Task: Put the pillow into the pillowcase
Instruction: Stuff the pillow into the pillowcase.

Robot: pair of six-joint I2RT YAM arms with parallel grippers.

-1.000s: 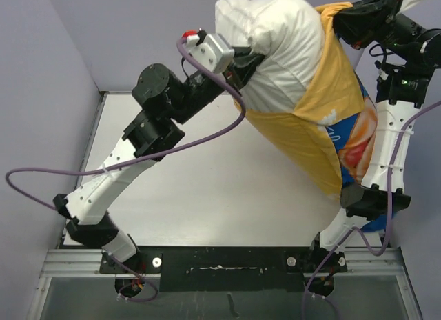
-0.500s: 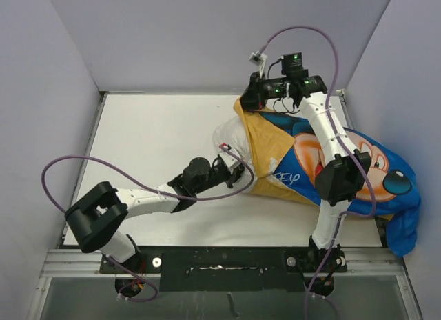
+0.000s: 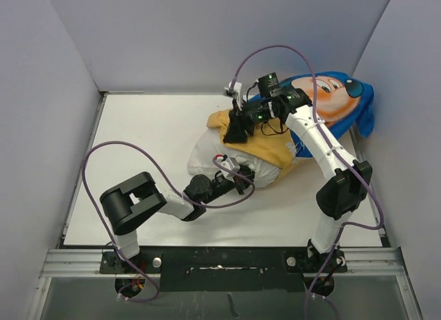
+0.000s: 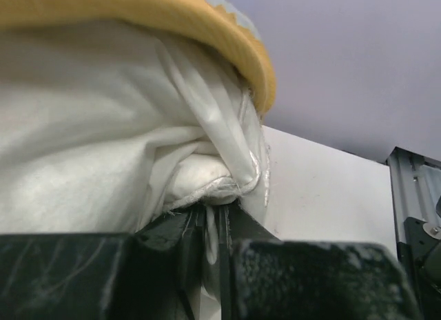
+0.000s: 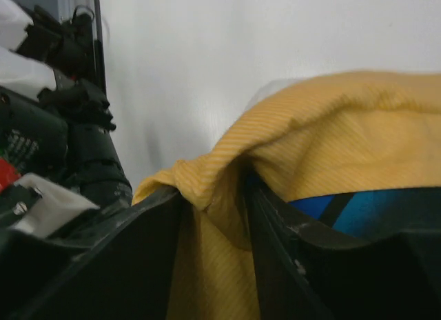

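Pillow: plump white rectangular pillow lies mid flat white surface, partly cased.
Case: blue Mickey-print fabric pillowcase, yellow inside, covers pillow's far-right end.
L fingers: clamped on pillow's near corner.
R fingers: yellow hem between them, far side of pillow; can't tell if pinched.
Do: anchor corner, take firm hem bite, draw hem twd pillow's near-left end.

I can't make out any readable lettering, label or number from here, not even on the pillowcase.

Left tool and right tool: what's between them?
The bare white end of the pillow, with the yellow hem of the pillowcase partway over it; top external view.
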